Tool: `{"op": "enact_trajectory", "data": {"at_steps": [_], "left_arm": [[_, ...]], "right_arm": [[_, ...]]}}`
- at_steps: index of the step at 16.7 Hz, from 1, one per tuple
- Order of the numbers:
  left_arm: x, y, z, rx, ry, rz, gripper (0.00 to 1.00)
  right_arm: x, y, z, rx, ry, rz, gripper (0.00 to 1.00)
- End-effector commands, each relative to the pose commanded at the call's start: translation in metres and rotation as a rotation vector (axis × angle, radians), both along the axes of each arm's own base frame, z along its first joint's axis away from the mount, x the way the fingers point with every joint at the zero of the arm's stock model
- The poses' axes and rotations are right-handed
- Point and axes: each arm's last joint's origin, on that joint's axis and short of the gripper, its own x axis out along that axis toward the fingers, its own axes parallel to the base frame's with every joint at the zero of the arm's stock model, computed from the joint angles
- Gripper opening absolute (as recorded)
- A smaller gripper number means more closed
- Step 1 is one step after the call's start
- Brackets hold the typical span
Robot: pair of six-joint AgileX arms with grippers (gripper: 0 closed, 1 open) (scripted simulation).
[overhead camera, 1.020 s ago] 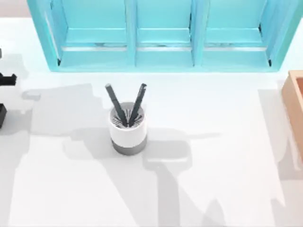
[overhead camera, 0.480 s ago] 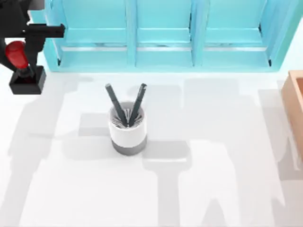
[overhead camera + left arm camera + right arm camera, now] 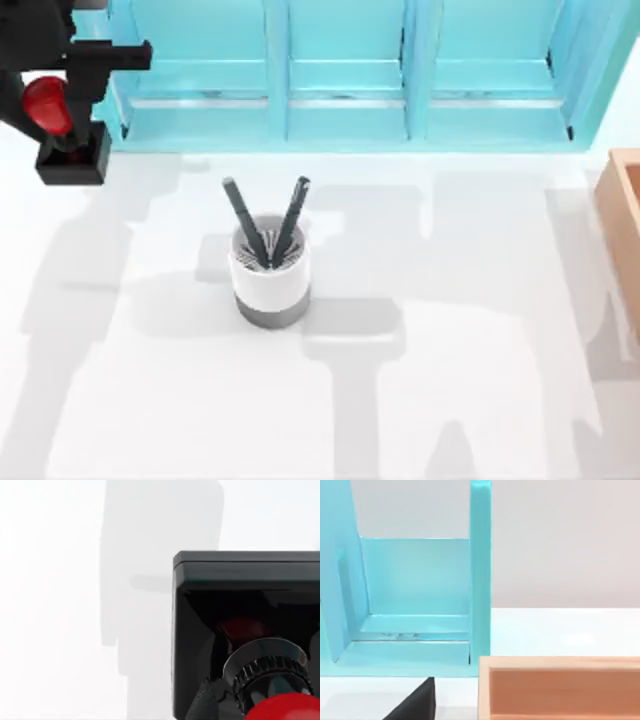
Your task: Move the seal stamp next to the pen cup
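Hanging at the top view's far left corner, the left gripper (image 3: 52,100) has its black fingers closed around the glossy red knob of the seal stamp with its square black block base (image 3: 68,150), carried above the white table (image 3: 450,400) well apart from the short white pen cup with grey bottom band (image 3: 270,280), which stands mid-table before the turquoise shelf unit (image 3: 345,75). Left wrist view: the stamp's black base (image 3: 245,605) and red knob close up. Right wrist view: turquoise shelf, an orange-tan wooden tray (image 3: 560,690); right pincer's state cannot be told.
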Motion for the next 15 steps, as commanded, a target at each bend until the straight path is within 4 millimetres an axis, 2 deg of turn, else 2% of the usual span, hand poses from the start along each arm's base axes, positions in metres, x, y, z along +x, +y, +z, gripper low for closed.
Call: {"op": "enact_trajectory", "data": {"at_steps": [3,7,9,11,15], "left_arm": [[-0.020,-0.024,0.006,-0.001,-0.041,-0.004,0.00],[-0.062,-0.060,0.000,0.005,-0.063,-0.002,0.00],[-0.079,-0.071,0.002,-0.002,-0.093,0.001,0.00],[-0.085,-0.076,0.003,-0.006,-0.107,0.002,0.00],[-0.084,-0.074,0.002,-0.006,-0.103,0.004,0.00]], "right_arm": [[0.000,0.000,0.000,0.000,0.000,0.000,1.00],[0.000,0.000,0.000,0.000,0.000,0.000,1.00],[0.000,0.000,0.000,0.000,0.000,0.000,1.00],[0.000,0.000,0.000,0.000,0.000,0.000,1.00],[0.000,0.000,0.000,0.000,0.000,0.000,1.00]]}}
